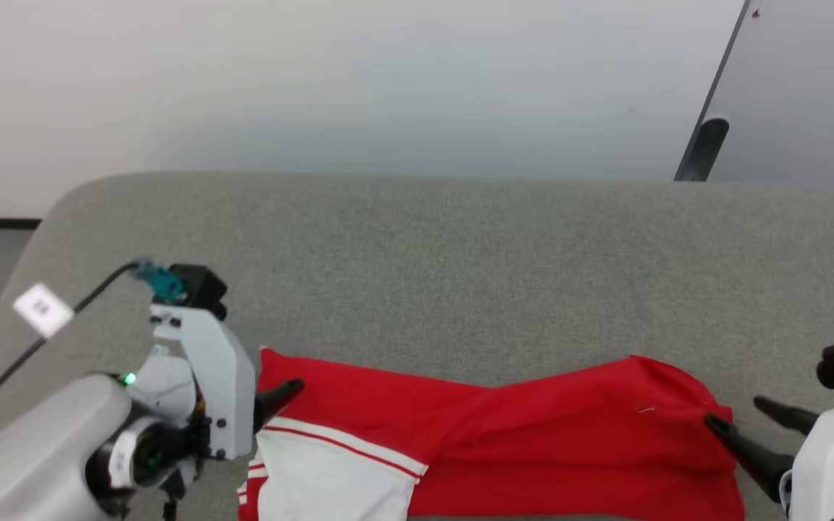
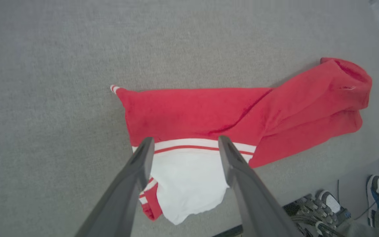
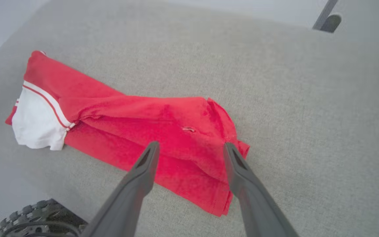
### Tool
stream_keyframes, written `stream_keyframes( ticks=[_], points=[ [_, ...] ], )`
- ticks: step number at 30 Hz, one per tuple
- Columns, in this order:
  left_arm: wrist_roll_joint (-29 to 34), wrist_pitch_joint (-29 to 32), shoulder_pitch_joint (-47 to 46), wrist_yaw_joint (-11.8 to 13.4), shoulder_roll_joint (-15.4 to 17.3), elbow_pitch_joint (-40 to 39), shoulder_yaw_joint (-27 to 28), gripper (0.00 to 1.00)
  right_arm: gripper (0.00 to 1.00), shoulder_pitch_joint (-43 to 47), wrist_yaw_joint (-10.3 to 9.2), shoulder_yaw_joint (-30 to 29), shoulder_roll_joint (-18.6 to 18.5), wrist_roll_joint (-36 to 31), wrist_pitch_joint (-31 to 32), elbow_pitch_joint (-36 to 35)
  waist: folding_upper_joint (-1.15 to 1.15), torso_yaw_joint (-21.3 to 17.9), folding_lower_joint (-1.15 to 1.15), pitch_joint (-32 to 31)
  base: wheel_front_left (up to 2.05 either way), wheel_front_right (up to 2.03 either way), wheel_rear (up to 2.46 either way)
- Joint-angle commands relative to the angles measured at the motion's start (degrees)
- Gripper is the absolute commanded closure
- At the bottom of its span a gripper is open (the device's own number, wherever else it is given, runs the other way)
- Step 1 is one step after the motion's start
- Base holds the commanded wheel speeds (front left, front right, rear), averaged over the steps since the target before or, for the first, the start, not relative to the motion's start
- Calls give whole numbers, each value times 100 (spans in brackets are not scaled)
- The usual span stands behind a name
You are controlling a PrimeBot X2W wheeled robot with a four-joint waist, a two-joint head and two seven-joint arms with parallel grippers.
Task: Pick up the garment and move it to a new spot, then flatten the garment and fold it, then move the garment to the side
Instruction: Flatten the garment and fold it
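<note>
Since the garment [image 1: 504, 434] lies bunched at the desk's [image 1: 460, 253] 6 o'clock edge, I'd lower both spread hands, left hand [image 2: 185, 141] at its 9, right hand [image 3: 191, 146] at 3, pinching corners evenly

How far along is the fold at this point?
Done: the garment lies on the grey table, seemingly doubled into a long strip. In hand: left claw and right claw hover open over its two ends, gripping nothing. Left: likely a further fold, then moving it aside.

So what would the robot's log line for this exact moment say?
garment: long rumpled strip lying on grey surface | left gripper: open, at white end | right gripper: open, at red end
</note>
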Motion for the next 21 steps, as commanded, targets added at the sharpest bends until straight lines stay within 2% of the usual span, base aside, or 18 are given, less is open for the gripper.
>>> stream_keyframes(
  ticks=[1, 7, 14, 18, 21],
  points=[
    [71, -209, 181, -23, 42, -1, 56, 0, 0, 74, -2, 10, 27, -102, -226, -39, 0, 4, 0, -115, 0, 0, 0],
    [335, -1452, 645, -113, 78, -67, 327, 0, 0, 119, -2, -22, 220, -690, -1515, 58, 0, 25, 0, -235, 0, 0, 0],
    [770, -3021, 1147, -184, -16, 56, 597, 0, 0, 191, -2, -96, 471, -1315, -2874, 506, 0, 94, 0, -361, 0, 0, 0],
    [1044, -3819, 1411, -232, -16, 155, 678, 0, 0, 322, -2, -329, 658, -1528, -3364, 800, 0, 152, 0, -420, 0, 0, 0],
    [1214, -4355, 1665, -240, 26, 272, 736, 0, 0, 392, -2, -487, 732, -1527, -3454, 1022, 0, 201, 0, -451, 0, 0, 0]
  ],
)
